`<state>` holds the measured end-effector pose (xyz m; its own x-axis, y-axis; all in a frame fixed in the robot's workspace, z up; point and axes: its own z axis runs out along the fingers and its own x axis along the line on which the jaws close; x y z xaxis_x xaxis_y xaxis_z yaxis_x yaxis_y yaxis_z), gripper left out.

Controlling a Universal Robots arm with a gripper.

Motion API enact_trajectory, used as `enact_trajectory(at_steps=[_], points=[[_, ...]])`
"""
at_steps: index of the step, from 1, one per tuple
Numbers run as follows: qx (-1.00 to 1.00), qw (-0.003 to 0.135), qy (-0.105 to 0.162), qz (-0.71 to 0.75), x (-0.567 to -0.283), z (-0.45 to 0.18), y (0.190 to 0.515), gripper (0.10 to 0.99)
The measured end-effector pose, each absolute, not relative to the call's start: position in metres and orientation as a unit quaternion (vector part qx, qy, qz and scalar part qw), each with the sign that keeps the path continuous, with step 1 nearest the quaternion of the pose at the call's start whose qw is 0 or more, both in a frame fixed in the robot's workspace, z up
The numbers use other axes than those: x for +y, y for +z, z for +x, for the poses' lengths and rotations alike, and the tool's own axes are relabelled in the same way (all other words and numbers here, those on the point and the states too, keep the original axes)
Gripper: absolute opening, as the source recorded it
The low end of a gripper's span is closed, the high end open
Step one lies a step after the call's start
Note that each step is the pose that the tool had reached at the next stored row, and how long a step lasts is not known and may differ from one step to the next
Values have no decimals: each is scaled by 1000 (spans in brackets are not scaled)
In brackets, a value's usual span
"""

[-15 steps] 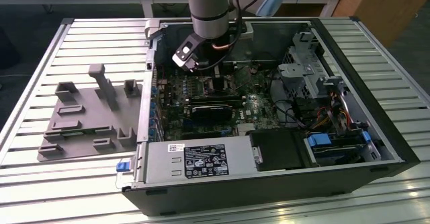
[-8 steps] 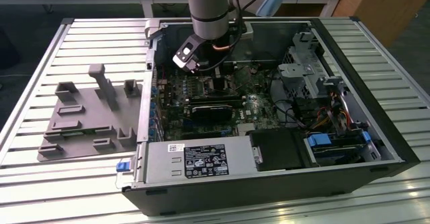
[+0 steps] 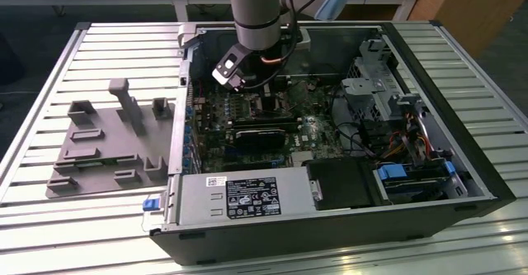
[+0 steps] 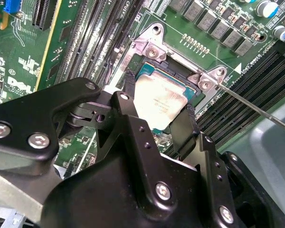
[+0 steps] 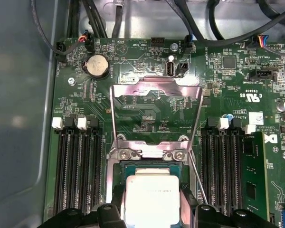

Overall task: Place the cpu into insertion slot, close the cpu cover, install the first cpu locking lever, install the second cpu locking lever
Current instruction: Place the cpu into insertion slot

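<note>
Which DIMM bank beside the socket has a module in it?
The bank on the lever rod's side: green module in its outer slot; the wall-side bank has none.

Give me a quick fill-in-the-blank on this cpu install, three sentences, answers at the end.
1. The gripper is shut on the ____.
2. The cpu cover is not closed but ____.
3. The motherboard is coloured ____.
Answers: cpu; open; green.
</note>
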<state>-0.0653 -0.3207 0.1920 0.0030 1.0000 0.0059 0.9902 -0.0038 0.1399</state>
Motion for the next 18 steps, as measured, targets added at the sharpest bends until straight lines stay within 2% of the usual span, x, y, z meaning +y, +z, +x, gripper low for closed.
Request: enact_trajectory(at_steps=[18], points=[[704, 48, 52, 707, -321, -65, 191, 537]])
